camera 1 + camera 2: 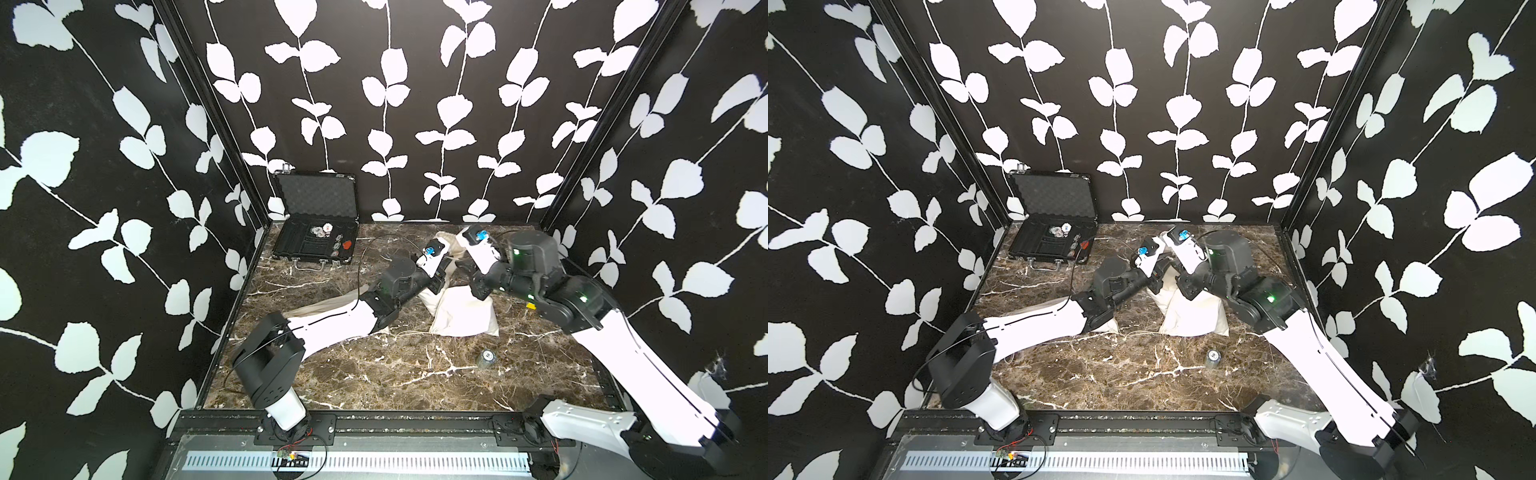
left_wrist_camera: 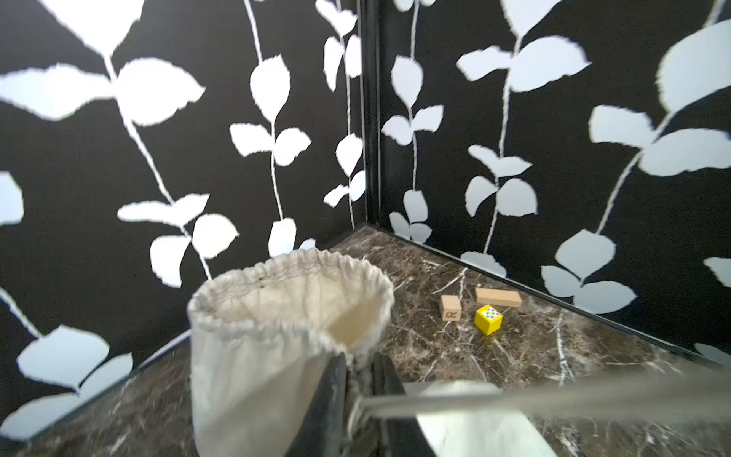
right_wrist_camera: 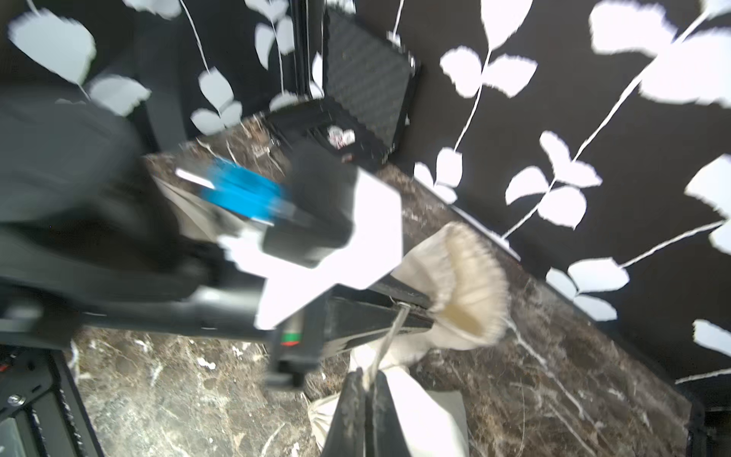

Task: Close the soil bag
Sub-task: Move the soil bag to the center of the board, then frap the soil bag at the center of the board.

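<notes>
Left wrist view shows yellow cube [image 2: 488, 318] beyond soil bag [image 2: 257, 344], drawstring [image 2: 553, 397].

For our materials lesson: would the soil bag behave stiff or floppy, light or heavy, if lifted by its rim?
Probably floppy: the soil bag has a puckered cloth rim. Likely bottom-heavy: its body hangs down from the left tool. The left tool, pinching the rim, probably won't slip; the weave looks rough.

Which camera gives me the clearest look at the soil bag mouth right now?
Left wrist: the soil bag mouth is close, fairly sharp and wide open. Right wrist shows it blurred and side-on. In both top views the arms hide most of it.
</notes>
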Tool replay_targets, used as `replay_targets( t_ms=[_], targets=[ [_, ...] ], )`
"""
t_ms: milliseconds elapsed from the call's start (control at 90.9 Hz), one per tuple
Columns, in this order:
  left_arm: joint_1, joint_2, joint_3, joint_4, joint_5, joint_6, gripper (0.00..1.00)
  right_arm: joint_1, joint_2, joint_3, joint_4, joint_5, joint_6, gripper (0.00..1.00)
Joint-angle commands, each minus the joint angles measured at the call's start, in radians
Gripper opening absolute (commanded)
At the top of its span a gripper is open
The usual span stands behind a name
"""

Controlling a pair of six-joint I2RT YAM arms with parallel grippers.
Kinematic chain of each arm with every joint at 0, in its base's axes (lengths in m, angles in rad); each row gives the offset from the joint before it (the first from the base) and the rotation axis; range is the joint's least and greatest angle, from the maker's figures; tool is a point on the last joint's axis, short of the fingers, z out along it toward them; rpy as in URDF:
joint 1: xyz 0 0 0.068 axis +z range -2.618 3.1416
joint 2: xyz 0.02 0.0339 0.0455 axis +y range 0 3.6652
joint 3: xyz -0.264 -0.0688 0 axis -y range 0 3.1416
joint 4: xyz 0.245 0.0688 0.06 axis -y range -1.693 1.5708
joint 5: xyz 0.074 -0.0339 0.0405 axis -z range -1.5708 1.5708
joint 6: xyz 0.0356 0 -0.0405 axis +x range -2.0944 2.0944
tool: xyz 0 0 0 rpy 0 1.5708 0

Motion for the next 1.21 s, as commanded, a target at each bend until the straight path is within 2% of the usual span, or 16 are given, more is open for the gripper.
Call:
replay_targets(
  t_ms=[0, 209, 319, 396, 495, 605, 682, 803, 902, 1199],
  targets=[
    [0.042, 0.128, -0.044, -0.178, -0.232, -0.057, 0.18, 0.016, -0.127, 0.095, 0.119, -0.057, -0.007, 0.00],
    [0.056, 0.222, -0.036, -0.231, -0.349, -0.131, 0.21, 0.015, -0.169, 0.094, 0.140, -0.031, 0.000, 0.00],
    [0.110, 0.182, -0.113, -0.189, -0.301, -0.223, 0.22, 0.014, -0.168, 0.078, 0.164, -0.014, 0.002, 0.00],
    [0.128, 0.116, -0.193, -0.097, -0.243, -0.208, 0.33, 0.016, -0.128, 0.072, 0.161, 0.002, -0.003, 0.00],
    [0.129, 0.005, -0.277, -0.030, -0.154, -0.144, 0.51, 0.014, -0.042, 0.059, 0.159, 0.002, -0.003, 0.00],
    [0.129, -0.159, -0.335, -0.044, -0.041, -0.081, 0.69, 0.015, 0.024, 0.038, 0.210, -0.056, 0.021, 0.00],
    [0.127, -0.274, -0.346, -0.101, 0.018, -0.041, 0.77, 0.016, 0.061, 0.039, 0.246, -0.083, 0.037, 0.00],
    [0.124, -0.410, -0.314, -0.202, 0.069, 0.017, 0.81, 0.016, 0.112, 0.075, 0.263, -0.130, 0.053, 0.00],
    [0.102, -0.466, -0.242, -0.296, 0.100, 0.076, 0.82, 0.026, 0.146, 0.112, 0.261, -0.158, 0.057, 0.00],
    [0.076, -0.410, 0.036, -0.424, 0.180, 0.123, 0.80, 0.055, 0.190, 0.174, 0.251, -0.179, 0.054, 0.00]
  ],
)
